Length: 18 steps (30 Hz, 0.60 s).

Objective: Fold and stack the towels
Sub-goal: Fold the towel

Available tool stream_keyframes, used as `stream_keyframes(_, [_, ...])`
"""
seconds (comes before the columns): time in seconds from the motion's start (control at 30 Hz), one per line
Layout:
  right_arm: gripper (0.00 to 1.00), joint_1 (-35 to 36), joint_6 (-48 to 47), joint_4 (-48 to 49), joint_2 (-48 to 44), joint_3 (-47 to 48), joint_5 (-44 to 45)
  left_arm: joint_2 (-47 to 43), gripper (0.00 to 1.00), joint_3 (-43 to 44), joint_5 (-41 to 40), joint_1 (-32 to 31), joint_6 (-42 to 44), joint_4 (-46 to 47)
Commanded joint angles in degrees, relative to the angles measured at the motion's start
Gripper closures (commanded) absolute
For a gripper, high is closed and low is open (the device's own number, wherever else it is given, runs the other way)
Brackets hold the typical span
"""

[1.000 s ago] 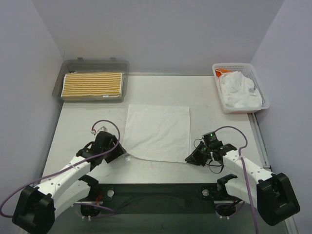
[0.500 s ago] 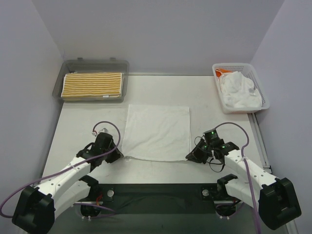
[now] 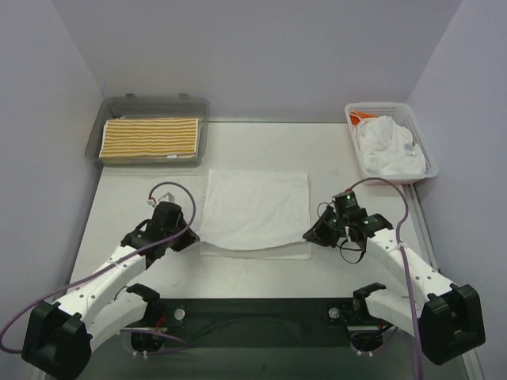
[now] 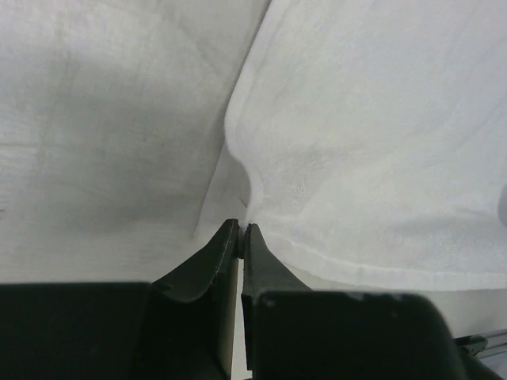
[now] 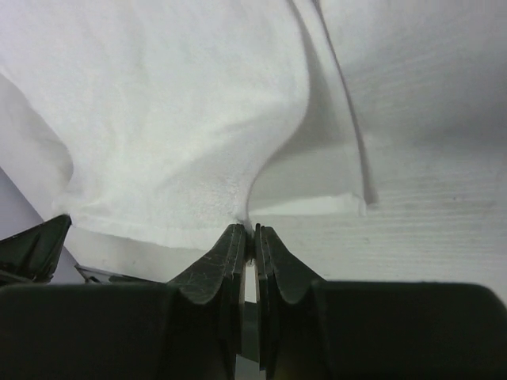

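A plain white towel (image 3: 255, 212) lies spread in the middle of the table, the near edge of its upper layer lifted off the lower one. My left gripper (image 3: 195, 238) is shut on the towel's near left corner (image 4: 261, 190). My right gripper (image 3: 310, 236) is shut on the near right corner (image 5: 198, 158). Both wrist views show the black fingers (image 4: 212, 261) (image 5: 226, 257) pinching white cloth at their tips. A folded yellow-and-white striped towel (image 3: 150, 138) lies in the clear grey tray (image 3: 152, 104) at the back left. Crumpled white towels (image 3: 388, 147) fill the white mesh basket (image 3: 426, 156) at the back right.
Something orange (image 3: 361, 117) shows in the far corner of the basket. The tray and basket stand against the back wall, at either side of the table. The arm bases sit on a dark strip (image 3: 261, 310) at the near edge.
My left gripper has shut on the towel's near left corner. Both grippers have moved away from the near edge with their corners, lifting the near edge of the upper layer off the lower one.
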Motion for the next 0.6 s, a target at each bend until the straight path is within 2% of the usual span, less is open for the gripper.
stream_keyframes(0.0, [1.00, -3.7, -5.1, -2.2, 2.2, 7.9, 2.8, 2.4, 1.00, 9.4, -2.6, 2.7, 3.6, 2.0])
stream_keyframes(0.07, [1.00, -7.5, -7.7, -2.4, 4.9, 13.9, 2.5, 6.9, 1.00, 13.4, -0.9, 6.5, 5.0, 3.8])
stream_keyframes(0.13, [1.00, -9.6, -9.3, -2.4, 9.0, 19.0, 2.4, 11.0, 1.00, 21.3, 1.3, 9.5, 6.6, 5.1])
stream_keyframes(0.17, [1.00, -10.5, -10.4, -2.4, 10.8, 24.7, 3.0, 15.7, 1.00, 24.9, 3.0, 10.5, 7.1, 6.4])
stream_keyframes(0.43, [1.00, -14.6, -20.0, -1.2, 31.7, 59.7, 6.8, 41.9, 1.00, 68.4, 7.8, 13.8, 12.5, 7.5])
stream_keyframes(0.5, [1.00, -15.3, -20.5, -0.7, 34.6, 65.6, 6.2, 47.4, 1.00, 73.4, 9.6, 14.0, 13.2, 7.8])
stream_keyframes(0.57, [1.00, -15.8, -20.5, -0.7, 37.2, 67.3, 3.7, 49.9, 1.00, 75.8, 10.9, 14.1, 13.3, 8.2])
